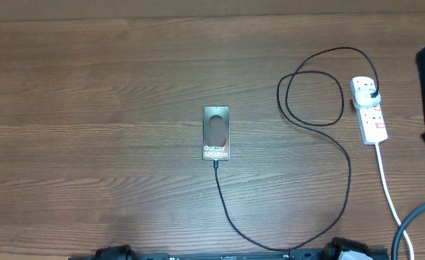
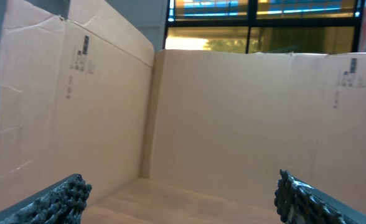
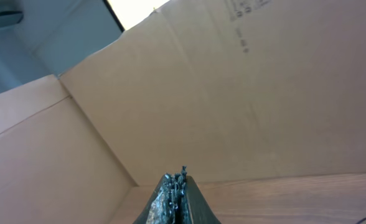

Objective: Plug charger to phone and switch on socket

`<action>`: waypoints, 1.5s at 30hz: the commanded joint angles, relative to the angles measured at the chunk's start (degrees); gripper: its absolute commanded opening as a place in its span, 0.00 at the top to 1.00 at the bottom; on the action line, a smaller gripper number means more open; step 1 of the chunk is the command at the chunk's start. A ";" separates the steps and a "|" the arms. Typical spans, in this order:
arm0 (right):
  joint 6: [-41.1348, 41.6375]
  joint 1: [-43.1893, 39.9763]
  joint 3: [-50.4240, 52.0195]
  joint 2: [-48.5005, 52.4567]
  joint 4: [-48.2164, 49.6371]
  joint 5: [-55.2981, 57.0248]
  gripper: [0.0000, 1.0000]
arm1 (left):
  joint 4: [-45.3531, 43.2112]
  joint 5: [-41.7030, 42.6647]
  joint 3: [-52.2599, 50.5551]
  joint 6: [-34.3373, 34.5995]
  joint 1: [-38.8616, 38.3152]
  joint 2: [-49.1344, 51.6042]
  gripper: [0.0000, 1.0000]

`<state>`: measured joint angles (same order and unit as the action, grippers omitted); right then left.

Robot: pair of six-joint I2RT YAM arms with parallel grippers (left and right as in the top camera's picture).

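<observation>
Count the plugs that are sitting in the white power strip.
1: a white plug at the far end of the power strip. No other plug shows on it, though the strip is small in the overhead view.

On the wooden desk [image 1: 89, 108] I count one flat grey-brown rectangular phone [image 1: 217, 133] with white Galaxy lettering, one long thin black charger cable [image 1: 227, 209] and one narrow white power strip [image 1: 371, 119]. The strip carries one white plug [image 1: 372, 94] and trails one white cord [image 1: 387, 189]; its red switch marks are too small for me to count.
</observation>
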<state>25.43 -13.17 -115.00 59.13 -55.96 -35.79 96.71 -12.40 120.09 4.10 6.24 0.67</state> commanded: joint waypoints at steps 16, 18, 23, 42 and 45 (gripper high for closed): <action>-0.46 4.17 -0.07 -8.79 -0.57 8.79 0.89 | -0.57 -1.25 -0.09 -0.70 -3.78 -0.35 0.00; -0.42 4.17 -0.07 -8.81 -0.50 8.76 0.89 | 0.09 -0.33 -0.42 -0.90 -4.24 -0.35 0.00; -0.42 4.31 -0.09 -9.18 -0.28 8.79 0.89 | -0.61 2.56 -3.85 -0.90 -5.31 -0.35 0.00; -0.42 5.62 -0.09 -13.31 -0.09 8.76 0.89 | -28.52 14.71 -39.45 -0.96 -4.66 -0.35 0.00; -0.39 5.73 -0.09 -13.86 -0.09 8.76 0.89 | -35.93 17.35 -47.71 -0.94 -4.66 -0.35 0.00</action>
<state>25.23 -8.08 -115.00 45.98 -56.21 -27.62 64.69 0.40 78.74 4.03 1.21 0.62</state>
